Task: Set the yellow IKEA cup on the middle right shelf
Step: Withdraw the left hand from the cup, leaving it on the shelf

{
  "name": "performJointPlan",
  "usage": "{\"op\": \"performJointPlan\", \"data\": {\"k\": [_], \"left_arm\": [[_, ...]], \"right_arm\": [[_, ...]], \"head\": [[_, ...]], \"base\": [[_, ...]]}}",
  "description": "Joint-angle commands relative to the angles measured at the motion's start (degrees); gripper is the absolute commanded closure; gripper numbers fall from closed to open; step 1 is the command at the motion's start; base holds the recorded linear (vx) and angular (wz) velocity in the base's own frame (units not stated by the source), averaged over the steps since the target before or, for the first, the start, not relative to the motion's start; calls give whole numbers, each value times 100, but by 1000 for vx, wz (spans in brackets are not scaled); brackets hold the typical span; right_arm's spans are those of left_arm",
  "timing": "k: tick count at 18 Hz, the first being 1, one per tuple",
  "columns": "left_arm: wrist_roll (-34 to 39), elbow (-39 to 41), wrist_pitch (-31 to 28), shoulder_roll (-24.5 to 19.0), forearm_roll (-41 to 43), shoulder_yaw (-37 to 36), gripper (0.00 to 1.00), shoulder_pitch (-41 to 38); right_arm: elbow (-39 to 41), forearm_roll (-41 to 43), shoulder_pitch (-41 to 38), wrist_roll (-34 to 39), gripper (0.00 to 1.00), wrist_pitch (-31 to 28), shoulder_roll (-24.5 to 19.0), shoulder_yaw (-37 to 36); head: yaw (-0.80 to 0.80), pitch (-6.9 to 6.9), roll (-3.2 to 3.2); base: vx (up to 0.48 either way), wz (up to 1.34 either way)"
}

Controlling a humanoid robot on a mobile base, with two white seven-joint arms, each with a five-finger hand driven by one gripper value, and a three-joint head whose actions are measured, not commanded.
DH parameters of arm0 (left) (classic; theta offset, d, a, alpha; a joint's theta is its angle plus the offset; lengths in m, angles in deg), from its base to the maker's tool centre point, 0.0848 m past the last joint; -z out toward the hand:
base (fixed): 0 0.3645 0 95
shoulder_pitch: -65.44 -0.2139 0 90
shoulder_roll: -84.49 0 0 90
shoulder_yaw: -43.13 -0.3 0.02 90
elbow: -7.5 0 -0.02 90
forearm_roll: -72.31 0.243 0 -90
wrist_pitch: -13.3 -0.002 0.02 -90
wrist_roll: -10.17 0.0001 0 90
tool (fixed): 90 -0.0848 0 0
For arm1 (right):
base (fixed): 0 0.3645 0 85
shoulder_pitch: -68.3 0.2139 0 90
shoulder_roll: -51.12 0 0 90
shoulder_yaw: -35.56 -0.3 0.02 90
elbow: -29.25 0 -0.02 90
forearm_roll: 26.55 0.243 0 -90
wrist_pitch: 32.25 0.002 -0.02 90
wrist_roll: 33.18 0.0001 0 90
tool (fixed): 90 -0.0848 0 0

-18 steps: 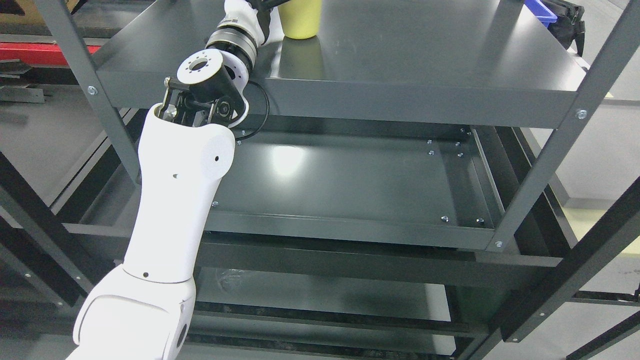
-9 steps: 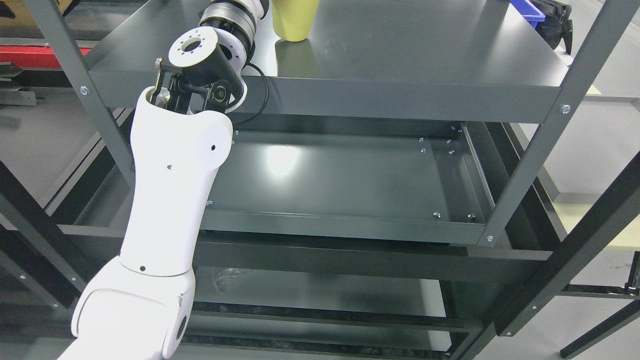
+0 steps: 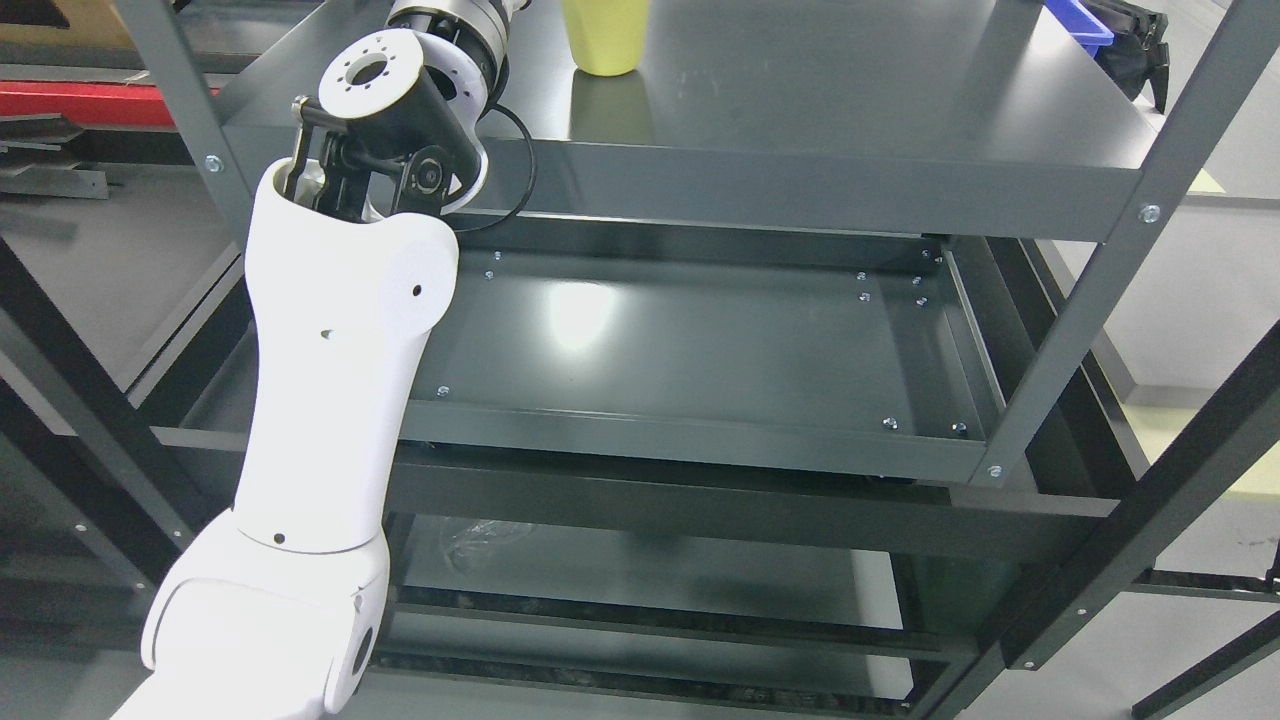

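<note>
1. Yellow cup (image 3: pixel 606 38) stands upright on the upper shelf (image 3: pixel 850 110) of a dark grey metal rack, near the top edge of the head view; its rim is cut off by the frame, and its reflection shows on the shelf surface just in front of it.
2. Left arm (image 3: pixel 330 400), white with a black and silver wrist joint, rises from the lower left and reaches up over the front lip of that shelf, to the left of the cup.
3. Left hand lies beyond the top edge, so I cannot tell how the fingers stand or whether they touch the cup.
4. Lower tray shelf (image 3: pixel 700 350) sits beneath, bare apart from a bright light reflection.
5. Blue bin (image 3: pixel 1080 20) shows at the far right corner of the upper shelf, well apart from the cup.
</note>
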Motion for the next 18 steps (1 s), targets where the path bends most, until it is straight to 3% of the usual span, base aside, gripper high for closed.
{"op": "performJointPlan", "data": {"k": [1,8,18], "left_arm": [[-8,694,-33,-101,-7,-115,1,26],[53,1011,-235,-101,11,-1047,0,-44],[141,1651,-622,-101,20,-1012,0,-895]], "right_arm": [[0,0,-35,-4,1,-8,100,0],[0,0,-35,-4,1,-8,100,0],[0,0,-35,-4,1,-8,100,0]], "head": [[0,0,0],[0,0,0],[0,0,0]], "base": [[-53,60],[-77,61],[-126,149]]}}
